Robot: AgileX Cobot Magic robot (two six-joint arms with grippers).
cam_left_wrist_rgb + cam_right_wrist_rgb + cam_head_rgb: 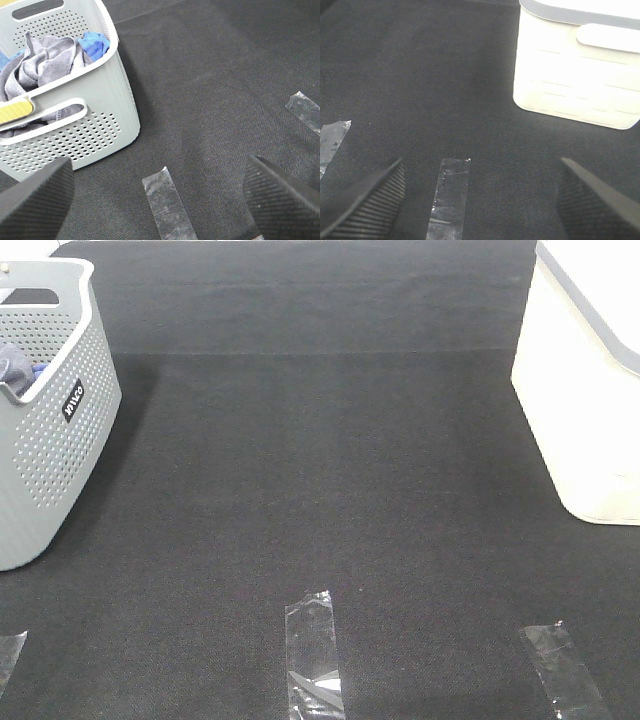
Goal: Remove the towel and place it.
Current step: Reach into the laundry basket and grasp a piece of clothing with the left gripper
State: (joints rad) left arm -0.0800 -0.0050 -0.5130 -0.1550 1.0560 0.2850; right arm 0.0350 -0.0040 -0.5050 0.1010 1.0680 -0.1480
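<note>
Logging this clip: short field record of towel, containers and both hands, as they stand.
towel: grey, bunched inside the perforated basket
blue cloth: same basket, beside towel
white bin: right edge of black mat
left hand: open, empty, near basket
right hand: open, empty, facing white bin
task status: towel not yet removed

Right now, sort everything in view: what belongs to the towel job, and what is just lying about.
Job: grey towel, bunched in the grey basket; left gripper and right gripper, both open and empty.
Lying about: blue cloth and yellow item in the basket; tape strips; white bin, role unclear.
</note>
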